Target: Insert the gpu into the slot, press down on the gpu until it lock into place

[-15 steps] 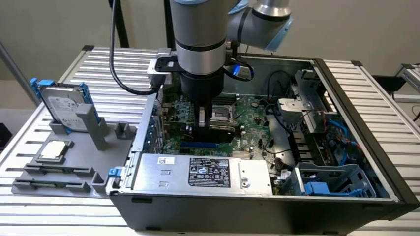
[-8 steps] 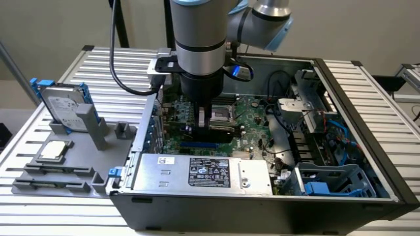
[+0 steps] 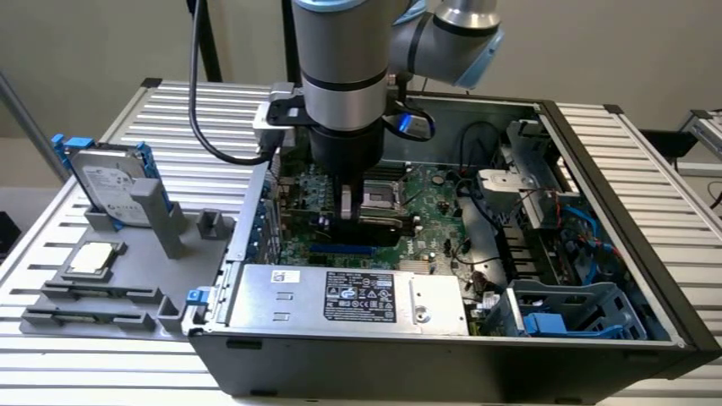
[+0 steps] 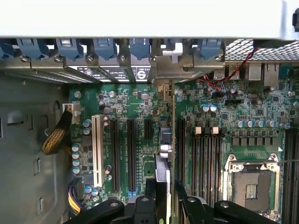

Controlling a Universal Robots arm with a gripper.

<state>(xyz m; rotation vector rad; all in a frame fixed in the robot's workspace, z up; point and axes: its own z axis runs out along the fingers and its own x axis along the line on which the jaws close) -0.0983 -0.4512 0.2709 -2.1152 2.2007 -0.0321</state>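
The gripper (image 3: 361,213) is closed narrow on the gpu (image 3: 378,227), pinching its upper edge so the card stands on edge inside the case (image 3: 631,254). The card sits low over the board (image 3: 434,203). In the exterior view the blue slot (image 3: 338,251) shows just beside the card's lower edge, at about 7 o'clock from the gripper. I cannot tell whether the contacts have entered the slot.

In the wrist view the card runs as a thin line away from the fingers (image 4: 149,193) toward the rear brackets (image 4: 140,72). It lies between the black expansion slots (image 4: 124,154) and the memory strips (image 4: 205,158).

To my eye this step depends on alignment more than force:
- The card's lower edge should lie parallel to the slot along its whole length.
- The card should stay plumb, not leaning toward the memory strips.
- The bracket end should meet the rear opening.
- The push should go straight down and evenly. A rocked or skewed card would likely jam or strain the contacts.

Farther out in the exterior view, the power supply (image 3: 350,298) lies at 6 o'clock from the gripper. The hard drive (image 3: 111,182) stands at 9 o'clock, well apart, outside the case.
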